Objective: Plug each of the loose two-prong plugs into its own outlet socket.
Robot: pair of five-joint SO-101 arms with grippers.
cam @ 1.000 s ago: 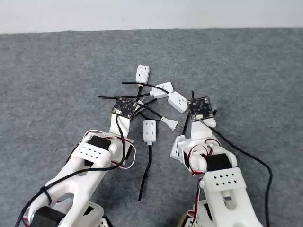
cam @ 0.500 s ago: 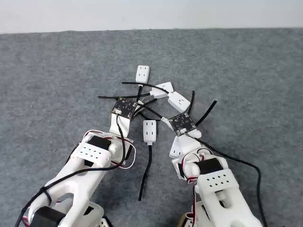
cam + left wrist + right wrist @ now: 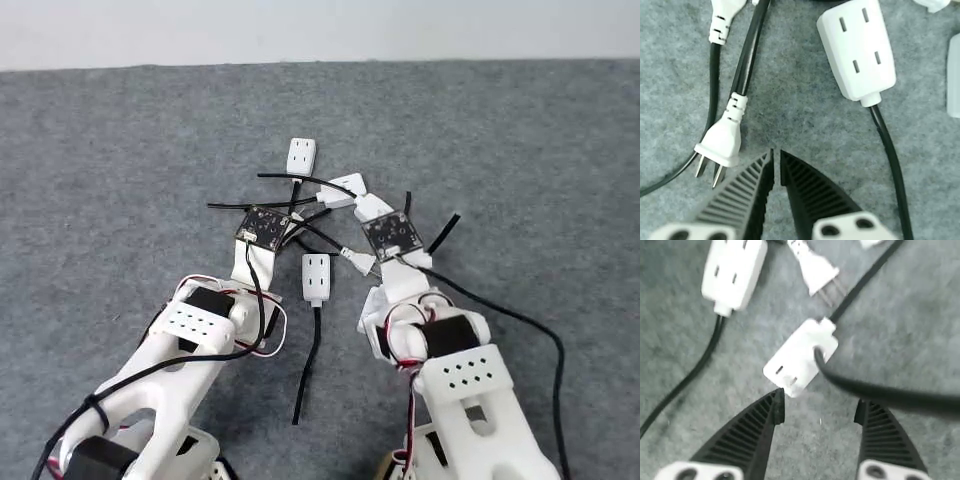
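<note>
Even soft light; blurred right-wrist view

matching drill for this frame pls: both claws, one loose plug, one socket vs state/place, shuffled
Things
1. left claw
2. right claw
3. white plug beside the left claw
4. uppermost socket in the high view

States or places
A. beyond the cord tangle, farthest from both arms
B. open
C. shut, holding nothing
D. unplugged, prongs bare on the carpet

Pairs: 1-C, 2-B, 3-D, 4-A

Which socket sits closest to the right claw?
The socket crossed by a black cable, just off the right claw; the corded socket lies farther.
</note>
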